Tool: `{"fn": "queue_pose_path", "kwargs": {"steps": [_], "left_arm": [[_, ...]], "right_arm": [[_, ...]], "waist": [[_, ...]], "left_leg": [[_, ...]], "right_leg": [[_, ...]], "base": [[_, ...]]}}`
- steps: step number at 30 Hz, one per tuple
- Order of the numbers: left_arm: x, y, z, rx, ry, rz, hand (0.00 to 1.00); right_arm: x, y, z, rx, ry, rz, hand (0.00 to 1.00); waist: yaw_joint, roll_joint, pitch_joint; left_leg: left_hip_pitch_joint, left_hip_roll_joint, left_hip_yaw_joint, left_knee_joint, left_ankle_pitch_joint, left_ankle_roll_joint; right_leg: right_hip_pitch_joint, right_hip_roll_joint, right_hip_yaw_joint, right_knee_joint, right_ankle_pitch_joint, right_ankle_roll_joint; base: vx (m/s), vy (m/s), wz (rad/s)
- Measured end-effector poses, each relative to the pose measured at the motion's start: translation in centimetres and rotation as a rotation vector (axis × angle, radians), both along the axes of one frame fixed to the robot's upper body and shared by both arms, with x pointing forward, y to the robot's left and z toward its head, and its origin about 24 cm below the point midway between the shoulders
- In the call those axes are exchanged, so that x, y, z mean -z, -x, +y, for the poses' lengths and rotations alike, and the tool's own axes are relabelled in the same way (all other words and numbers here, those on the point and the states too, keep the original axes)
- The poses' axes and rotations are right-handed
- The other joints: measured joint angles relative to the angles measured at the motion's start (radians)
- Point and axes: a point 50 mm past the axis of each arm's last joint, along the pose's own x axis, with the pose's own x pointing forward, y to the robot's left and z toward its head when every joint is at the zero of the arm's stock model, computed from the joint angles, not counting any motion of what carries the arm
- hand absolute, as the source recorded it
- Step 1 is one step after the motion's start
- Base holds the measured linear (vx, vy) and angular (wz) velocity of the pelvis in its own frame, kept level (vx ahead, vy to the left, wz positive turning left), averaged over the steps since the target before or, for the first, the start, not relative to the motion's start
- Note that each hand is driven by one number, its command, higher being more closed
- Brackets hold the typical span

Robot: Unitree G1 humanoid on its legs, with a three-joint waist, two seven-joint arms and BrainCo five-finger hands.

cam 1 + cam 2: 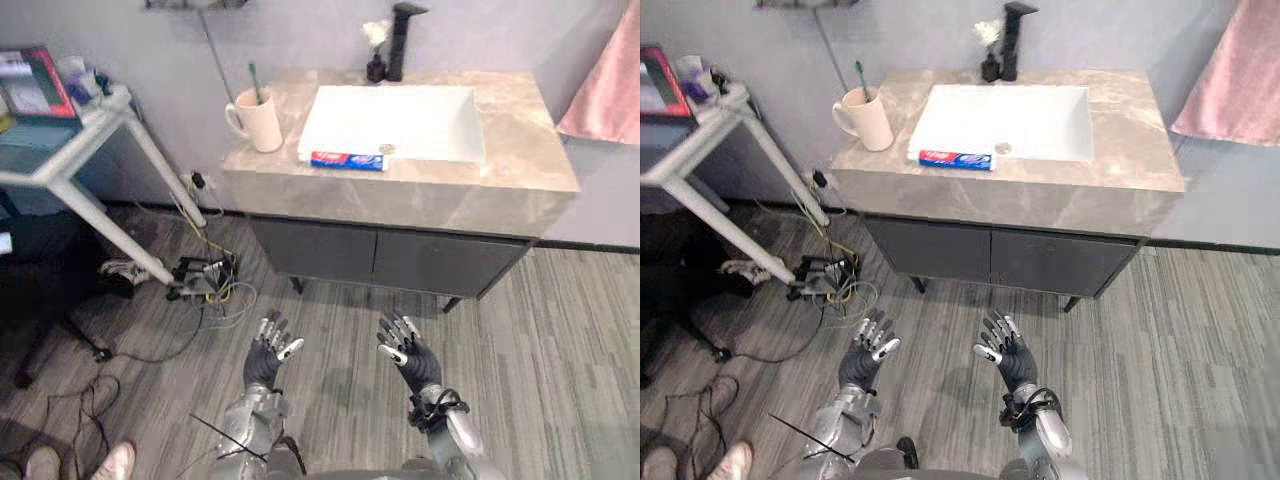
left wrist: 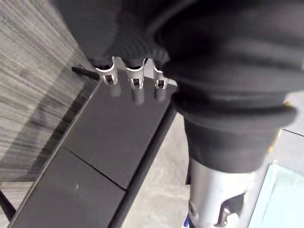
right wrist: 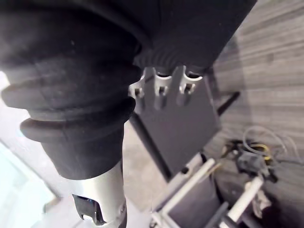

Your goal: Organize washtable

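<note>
The left hand (image 1: pixel 268 355) and the right hand (image 1: pixel 410 352) are held released, fingers spread, nothing grasped, low before the grey-brown stone counter (image 1: pixel 520 140), likely as a ready pose. Well ahead of the left hand, a green toothbrush (image 1: pixel 254 80) is kept upright in a cream ceramic mug (image 1: pixel 262 122). Ahead between both hands, a blue, red and white toothpaste tube (image 1: pixel 346 160) is laid flat on the white rectangular sink's (image 1: pixel 400 120) front rim, apparently not yet tidied.
</note>
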Motion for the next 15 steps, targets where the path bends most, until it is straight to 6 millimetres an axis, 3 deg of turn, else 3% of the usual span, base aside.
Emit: {"fn": "queue_pose_path", "kwargs": {"steps": [3, 5, 8, 11, 13, 15], "left_arm": [[0.2, 0.2, -0.5, 0.006, 0.014, 0.008, 0.0], [0.1, 0.3, -1.4, 0.043, 0.026, 0.005, 0.0], [0.1, 0.3, -1.6, 0.074, 0.015, 0.006, 0.0], [0.1, 0.4, -2.2, 0.147, 0.004, -0.001, 0.0], [0.0, 0.2, -2.5, 0.182, -0.005, -0.009, 0.0], [-0.2, -0.5, -2.9, 0.196, -0.004, -0.024, 0.0]], "right_arm": [[0.5, 0.0, -0.6, 0.024, 0.007, 0.02, 0.0], [1.1, 0.2, -0.9, 0.025, 0.022, 0.052, 0.0], [1.4, 0.3, 0.0, 0.011, -0.013, 0.074, 0.0], [1.1, -0.1, 0.7, 0.019, -0.051, 0.063, 0.0], [1.0, -0.2, 0.9, 0.022, -0.061, 0.061, 0.0], [0.8, -0.7, 1.1, 0.012, -0.064, 0.05, 0.0]], "waist": [[0.0, 0.029, -0.007], [-0.01, 0.033, -0.01], [-0.015, 0.01, -0.018], [-0.014, 0.001, -0.026], [-0.015, -0.004, -0.028], [-0.013, 0.02, -0.028]], "left_leg": [[0.0, 0.004, -0.043, -0.013, -0.05, -0.032], [0.011, 0.001, -0.056, -0.043, -0.077, -0.046], [0.016, -0.019, -0.02, -0.035, -0.089, -0.045], [-0.033, -0.016, 0.009, 0.065, -0.155, -0.031], [-0.05, -0.016, 0.033, 0.096, -0.181, -0.019], [-0.044, 0.007, 0.08, 0.069, -0.184, -0.01]], "right_leg": [[-0.002, 0.011, -0.001, -0.023, 0.0, 0.017], [-0.008, 0.012, -0.001, -0.026, 0.003, 0.023], [-0.012, -0.012, 0.023, -0.044, 0.014, 0.037], [-0.04, -0.02, 0.064, -0.042, 0.037, 0.044], [-0.063, -0.026, 0.087, -0.033, 0.055, 0.02], [-0.171, -0.001, 0.117, 0.085, 0.12, -0.073]], "base": [[-0.04, 0.074, -0.04], [-0.07, 0.091, -0.02], [-0.04, 0.101, -0.23], [-0.01, 0.13, -0.34], [0.0, 0.164, -0.45], [-0.02, 0.2, -0.77]]}}
